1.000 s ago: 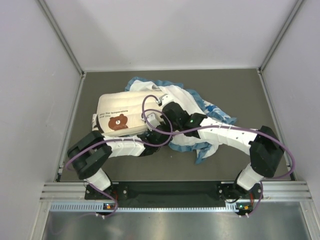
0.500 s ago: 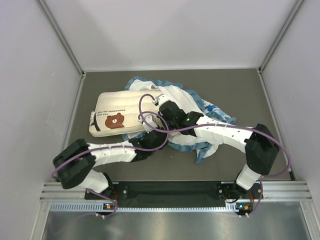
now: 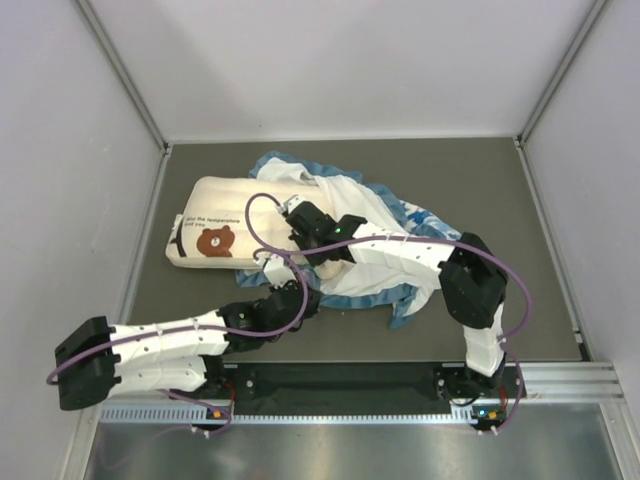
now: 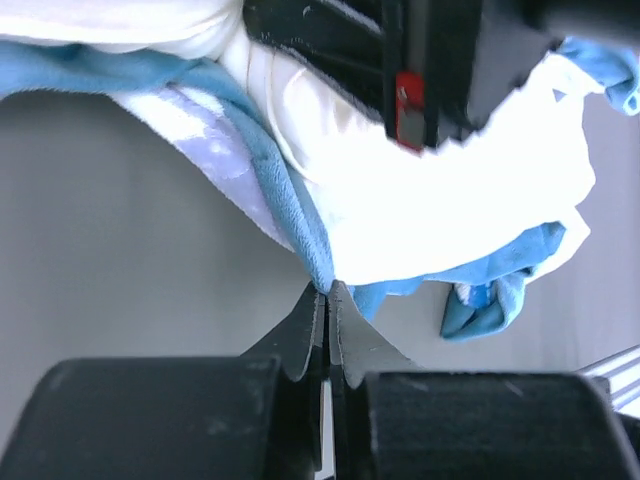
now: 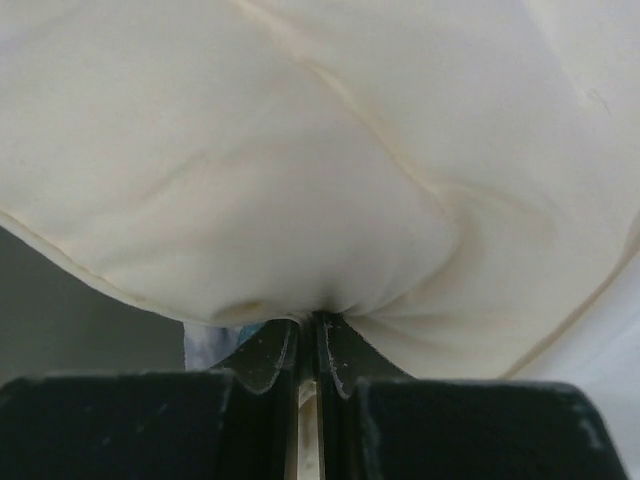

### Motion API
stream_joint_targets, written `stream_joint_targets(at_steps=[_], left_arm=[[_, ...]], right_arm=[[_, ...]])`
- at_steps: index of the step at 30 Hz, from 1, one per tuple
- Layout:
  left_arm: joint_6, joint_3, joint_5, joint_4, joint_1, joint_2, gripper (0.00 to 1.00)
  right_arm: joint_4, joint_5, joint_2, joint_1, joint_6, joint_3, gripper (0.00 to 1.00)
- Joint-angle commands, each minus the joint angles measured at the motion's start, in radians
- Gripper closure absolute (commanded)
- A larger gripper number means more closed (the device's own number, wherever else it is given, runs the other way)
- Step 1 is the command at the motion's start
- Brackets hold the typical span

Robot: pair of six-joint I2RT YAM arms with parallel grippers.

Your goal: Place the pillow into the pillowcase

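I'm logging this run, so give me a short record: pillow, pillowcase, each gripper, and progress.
pillow: cream, lying at the left, bear-logo end uncovered
pillowcase: crumpled blue-and-white heap at the pillow's right end
left gripper: shut, pinching the pillowcase's blue edge
right gripper: shut, pinching the pillow's cover
progress: pillow mostly outside the pillowcase

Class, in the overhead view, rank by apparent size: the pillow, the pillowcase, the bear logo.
1. pillowcase, widest spread, though partly covered.
2. pillow, one end hidden.
3. bear logo, clearly smallest.
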Motion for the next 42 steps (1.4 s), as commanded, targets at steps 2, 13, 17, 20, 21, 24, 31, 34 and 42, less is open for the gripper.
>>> stream_joint_targets(at_steps=[2,13,17,20,21,24,31,34,42], left_arm=[[-0.036,0.063,0.089,-0.037,-0.095,-0.094,1.00],[-0.034,0.074,0.052,-0.205,-0.103,-0.350,1.00],[-0.017,0.128,0.020,-0.294,-0.101,-0.392,1.00],[-0.002,0.164,0.005,-0.340,-0.101,-0.389,1.00],[-0.002,0.169,0.005,-0.343,-0.099,-0.386,1.00],[0.003,0.169,0.029,-0.314,-0.095,-0.361,1.00],[0.042,0.232,0.104,-0.257,-0.049,-0.238,1.00],[0.088,0.275,0.176,-0.300,0.052,-0.241,1.00],[0.142,0.235,0.448,-0.242,0.315,-0.208,1.00]], right_arm=[[0.050,0.108,0.055,-0.101,0.030,0.039,1.00],[0.041,0.190,-0.009,-0.237,0.058,-0.122,1.00],[0.011,0.279,-0.026,-0.259,0.076,-0.152,1.00],[-0.008,0.366,-0.060,-0.289,0.097,-0.185,1.00],[-0.011,0.390,-0.069,-0.297,0.113,-0.201,1.00],[-0.029,0.475,-0.097,-0.297,0.088,-0.214,1.00],[-0.032,0.451,-0.155,-0.135,-0.022,-0.258,1.00],[-0.042,0.356,-0.236,-0.125,-0.044,-0.312,1.00],[-0.075,0.132,-0.459,-0.121,-0.062,-0.338,0.41]])
